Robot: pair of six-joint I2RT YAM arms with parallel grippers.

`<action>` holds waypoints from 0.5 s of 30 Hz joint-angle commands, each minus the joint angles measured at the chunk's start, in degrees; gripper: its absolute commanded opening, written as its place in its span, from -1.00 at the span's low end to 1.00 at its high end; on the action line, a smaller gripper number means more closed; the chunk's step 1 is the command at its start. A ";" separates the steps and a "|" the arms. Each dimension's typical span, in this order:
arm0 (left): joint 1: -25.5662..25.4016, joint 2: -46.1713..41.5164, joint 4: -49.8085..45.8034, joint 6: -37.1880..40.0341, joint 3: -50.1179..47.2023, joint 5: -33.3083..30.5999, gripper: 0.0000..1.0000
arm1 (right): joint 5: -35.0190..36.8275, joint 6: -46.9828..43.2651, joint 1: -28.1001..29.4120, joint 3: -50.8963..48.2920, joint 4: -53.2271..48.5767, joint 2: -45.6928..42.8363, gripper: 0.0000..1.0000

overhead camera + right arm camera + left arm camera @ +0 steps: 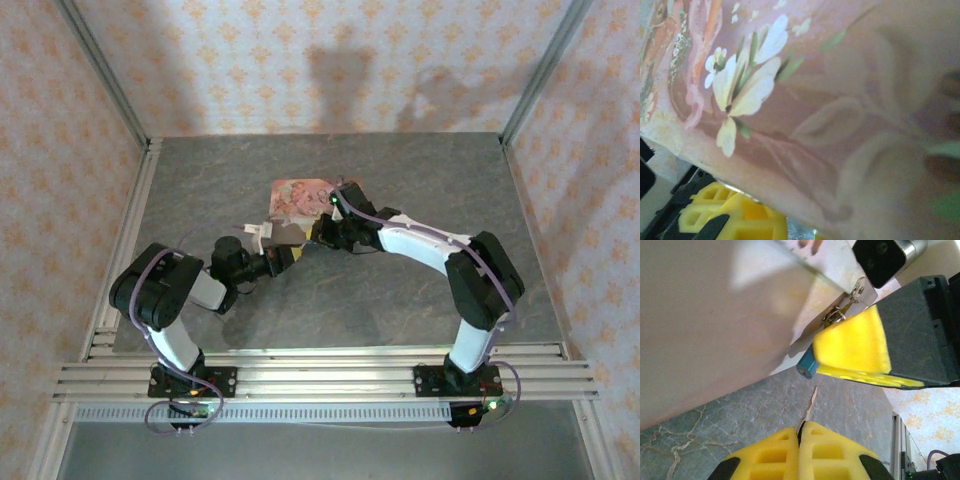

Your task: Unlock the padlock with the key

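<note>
Now, at table centre, both arms meet at the pink box, the left from its 7 o'clock, the right from its 5 o'clock. In the left wrist view the left gripper is clenched tight, yellow pads pressed together, with the key pinched between them, and only the thin blade pokes out. That short hold likely keeps the blade stiff for the push. The right gripper is clamped on the padlock, whose blue end peeks from under the pad. It looks like a bracing grip, so the lock cannot swing on its shackle, which hooks into the box's metal hasp. The padlock hangs against the box's pale side, above the table. Its long axis runs from 7 o'clock to 1 o'clock, blue end down at 7, shackle up at 1. The key's blade runs from 6 o'clock towards 12, leaning a touch to 1, with its tip just below the blue end and a sliver of gap showing. The keyhole itself cannot be made out, and the two axes look slightly off, so a small tilt seems needed before insertion.
</note>
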 commanded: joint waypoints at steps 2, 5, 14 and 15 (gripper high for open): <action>0.87 1.16 4.99 0.54 1.09 1.89 -1.00 | -2.62 1.47 -0.82 -1.05 4.28 -3.07 -1.00; 0.87 1.35 5.04 0.79 1.36 2.44 -1.00 | -3.84 1.70 -0.91 -0.90 4.29 -3.08 -1.00; 0.89 1.17 4.55 1.42 1.97 3.25 -1.00 | -7.10 3.29 -1.00 0.00 5.27 -3.30 -1.00; 0.89 1.33 4.60 1.42 1.98 3.24 -1.00 | -7.27 3.51 -1.01 0.00 5.54 -3.26 -1.00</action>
